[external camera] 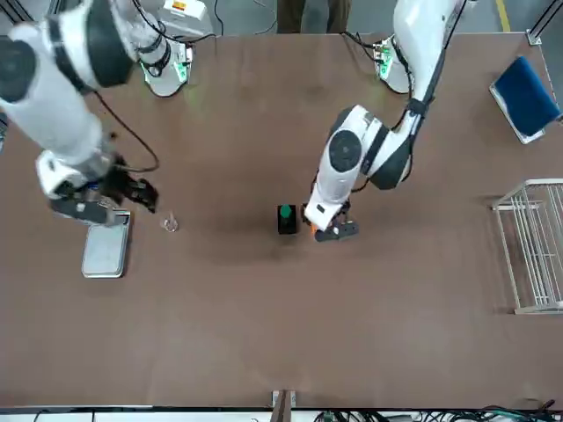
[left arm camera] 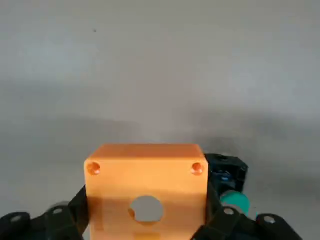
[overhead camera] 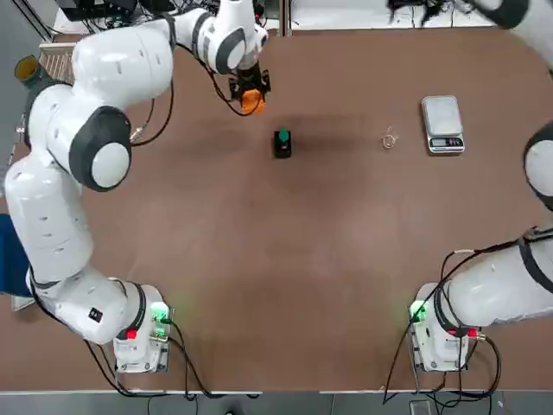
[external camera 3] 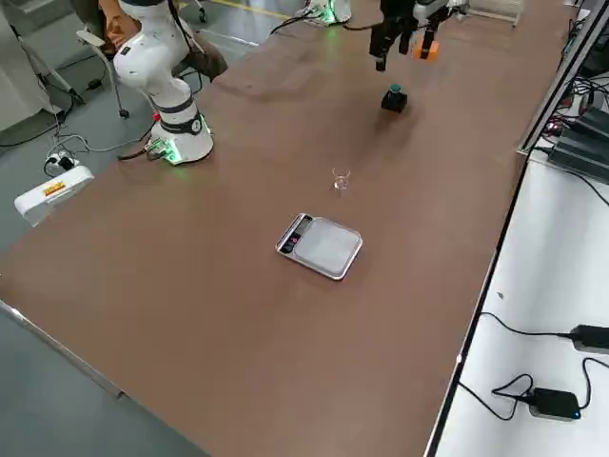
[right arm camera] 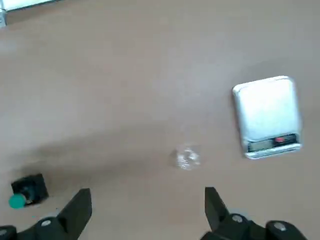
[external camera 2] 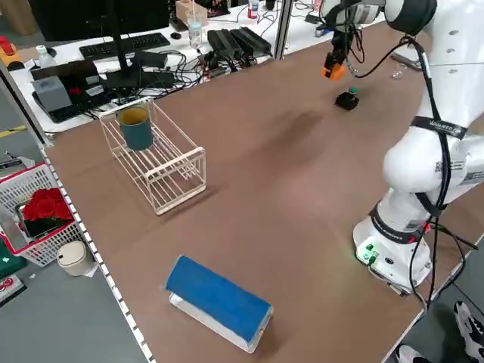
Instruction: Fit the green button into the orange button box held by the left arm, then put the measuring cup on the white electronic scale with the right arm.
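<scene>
The left gripper (overhead camera: pixel 251 93) is clamped on the small bright orange plastic button box (left arm camera: pixel 146 187), holding it in the air just beside the black rectangular block (overhead camera: pixel 282 145). The tiny green-capped button (overhead camera: pixel 282 137) sits on that block. The tiny clear measuring cup (overhead camera: pixel 390 140) stands well apart from the block, near the flat whitish scale (overhead camera: pixel 442 124). The right gripper (right arm camera: pixel 146 210) hangs above the cup, fingers spread wide and empty
</scene>
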